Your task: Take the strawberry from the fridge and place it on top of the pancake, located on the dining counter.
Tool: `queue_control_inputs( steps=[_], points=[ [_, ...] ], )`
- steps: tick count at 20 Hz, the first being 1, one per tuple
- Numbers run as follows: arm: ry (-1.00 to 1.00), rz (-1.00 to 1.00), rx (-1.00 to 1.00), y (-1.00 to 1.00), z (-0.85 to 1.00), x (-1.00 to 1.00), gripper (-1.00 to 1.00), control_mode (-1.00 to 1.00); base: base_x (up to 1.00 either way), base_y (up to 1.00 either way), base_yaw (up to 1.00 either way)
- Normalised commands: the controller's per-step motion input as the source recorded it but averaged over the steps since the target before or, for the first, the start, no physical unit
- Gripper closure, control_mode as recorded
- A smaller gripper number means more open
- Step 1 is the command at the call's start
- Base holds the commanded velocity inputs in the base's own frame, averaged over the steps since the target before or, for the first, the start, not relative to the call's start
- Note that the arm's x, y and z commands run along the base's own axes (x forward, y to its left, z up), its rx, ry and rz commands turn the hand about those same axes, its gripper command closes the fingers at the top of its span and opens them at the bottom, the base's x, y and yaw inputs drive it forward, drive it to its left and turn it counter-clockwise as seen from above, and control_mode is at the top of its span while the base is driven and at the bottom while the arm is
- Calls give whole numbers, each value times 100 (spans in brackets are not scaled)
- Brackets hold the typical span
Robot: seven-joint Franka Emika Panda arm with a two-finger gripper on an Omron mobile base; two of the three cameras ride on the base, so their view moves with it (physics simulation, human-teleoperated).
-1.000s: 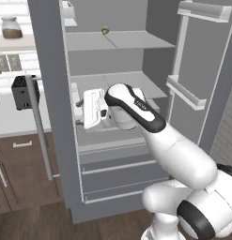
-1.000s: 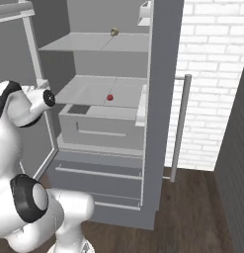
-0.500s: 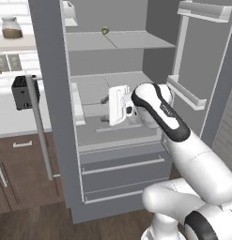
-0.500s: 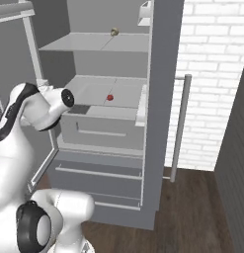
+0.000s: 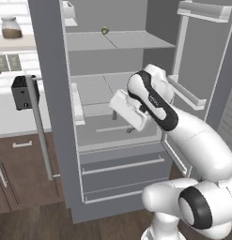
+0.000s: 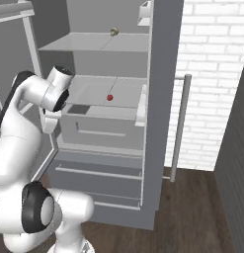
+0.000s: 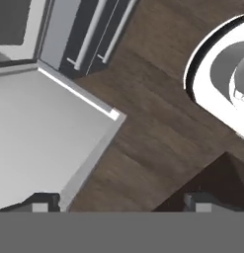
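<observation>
Left base view: the arm has swung right across the open fridge (image 5: 65, 140) over the last second; the gripper (image 5: 122, 119) now sits in front of the middle shelf, fingers wide apart, empty. Right base view: strawberry (image 6: 109, 98) unmoved on that shelf, well apart from the hand. Hand view: fingertips (image 7: 42, 201) spread, looking down past a fridge corner at wood floor. Reach underway; grasp not started.

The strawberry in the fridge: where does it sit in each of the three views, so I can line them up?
Left base view: hidden behind the arm, so I cannot place it.
Right base view: the strawberry is a small red dot on the middle shelf, centre-left of the picture.
Hand view: not in it.
Shared landmark: the small olive item on the upper shelf.
</observation>
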Motion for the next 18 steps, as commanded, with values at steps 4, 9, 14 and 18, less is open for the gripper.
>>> queue_control_inputs(
  steps=[4,9,14,18],
  points=[
    [-3,75,-50,-31,-44,-38,-100,-100,0,0,0],
    [-16,70,-18,-85,-57,-31,-100,-100,0,0,0],
    [-32,55,-9,-96,-23,-6,-100,-100,0,0,0],
    [-21,27,0,-34,-44,-11,-100,-100,0,0,0]
  ],
)
